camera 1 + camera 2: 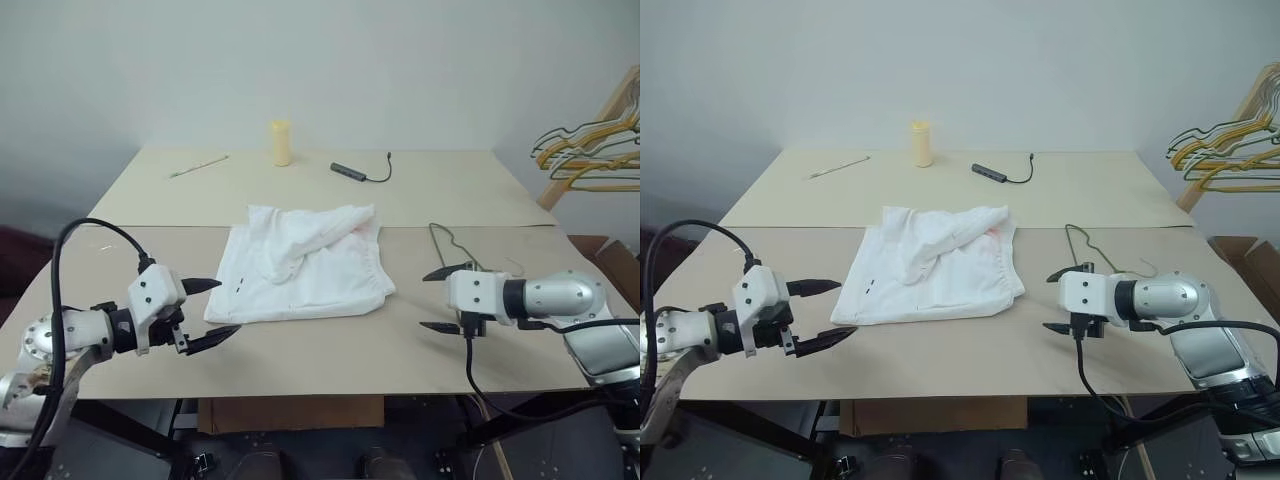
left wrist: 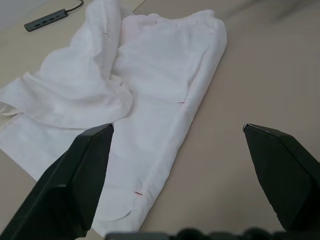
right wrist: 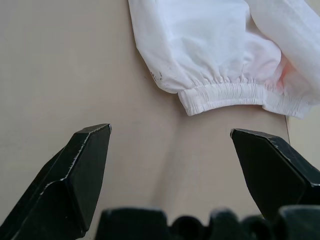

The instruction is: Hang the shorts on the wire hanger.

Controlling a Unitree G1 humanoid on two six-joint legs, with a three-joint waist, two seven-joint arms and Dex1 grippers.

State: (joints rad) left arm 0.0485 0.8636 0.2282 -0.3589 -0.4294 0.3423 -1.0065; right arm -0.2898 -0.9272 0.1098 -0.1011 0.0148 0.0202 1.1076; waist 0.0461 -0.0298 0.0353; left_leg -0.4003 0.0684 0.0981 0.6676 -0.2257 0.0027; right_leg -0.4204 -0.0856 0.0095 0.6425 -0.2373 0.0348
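Both grippers hang near the table's near edge, fingers spread wide and empty: the left gripper [image 1: 208,312] just left of the shorts [image 1: 300,265], the right gripper [image 1: 440,300] farther off. The shorts lie rumpled mid-table. The wire hanger [image 1: 447,244], right of them, is partly hidden behind the right wrist.

We see white shorts [image 1: 300,262] with a faint pink tint at the gathered waistband and tiny black marks, lying on a beige table [image 1: 330,350]. Near the far edge sit a pale yellow cup [image 1: 281,142] and a dark grey cabled adapter [image 1: 349,172]. Yellow and green hangers [image 1: 590,150] hang past the right edge. Gripper fingers [image 2: 75,185] are black.
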